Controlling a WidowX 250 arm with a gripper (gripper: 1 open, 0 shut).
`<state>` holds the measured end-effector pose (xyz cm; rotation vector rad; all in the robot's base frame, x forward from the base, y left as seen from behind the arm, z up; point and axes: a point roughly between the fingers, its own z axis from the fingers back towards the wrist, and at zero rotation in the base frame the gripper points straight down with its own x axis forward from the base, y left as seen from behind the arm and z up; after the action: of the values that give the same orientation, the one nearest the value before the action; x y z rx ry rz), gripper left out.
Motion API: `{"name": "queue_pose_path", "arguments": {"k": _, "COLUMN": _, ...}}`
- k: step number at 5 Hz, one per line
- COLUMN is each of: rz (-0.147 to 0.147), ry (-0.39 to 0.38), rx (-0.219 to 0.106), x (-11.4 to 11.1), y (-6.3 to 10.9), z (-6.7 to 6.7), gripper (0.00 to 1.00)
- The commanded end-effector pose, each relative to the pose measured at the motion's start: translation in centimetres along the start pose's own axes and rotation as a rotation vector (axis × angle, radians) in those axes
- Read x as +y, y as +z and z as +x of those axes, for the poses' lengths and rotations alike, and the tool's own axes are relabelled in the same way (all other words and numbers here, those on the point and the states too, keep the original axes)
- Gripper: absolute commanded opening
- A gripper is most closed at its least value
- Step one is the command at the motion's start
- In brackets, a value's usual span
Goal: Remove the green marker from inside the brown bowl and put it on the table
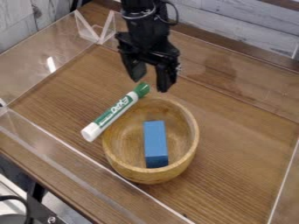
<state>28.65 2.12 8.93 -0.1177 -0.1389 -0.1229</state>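
- Gripper (151, 80): fingers apart, nothing clamped; positioned just past the marker's green-cap end.
- Marker (114, 113): outside the bowl's hollow, along the left of the picture's bowl (187, 117); cap toward the gripper, white end pointing away, down-left in view.
- Marker contact with rim or table (239, 131): cannot tell.
- Blue block (156, 143): inside the bowl, lengthwise up-down in view.

- Bright, even light is cast over the worktop (246, 127).
- Soft shading is seen inside the bowl (126, 140).
- Fine detail is softened by low resolution.
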Motion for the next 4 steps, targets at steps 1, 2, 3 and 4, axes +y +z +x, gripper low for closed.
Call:
{"name": "queue_pose_path", "arguments": {"k": 1, "rz": 0.015, "ry": -0.022, "rx": -0.042, "x": -0.35, "y": 1.06, "z": 1.43, "gripper": 1.00}}
{"name": "queue_pose_path", "arguments": {"k": 2, "rz": 0.012, "ry": -0.027, "rx": -0.036, "x": -0.70, "y": 0.84, "z": 1.72, "gripper": 1.00}}
{"name": "queue_pose_path", "arguments": {"k": 3, "rz": 0.008, "ry": -0.032, "rx": -0.033, "x": -1.03, "y": 0.70, "z": 2.00, "gripper": 1.00}}
{"name": "queue_pose_path", "arguments": {"k": 4, "rz": 0.003, "ry": -0.045, "rx": -0.019, "x": -0.94, "y": 0.48, "z": 1.76, "gripper": 1.00}}
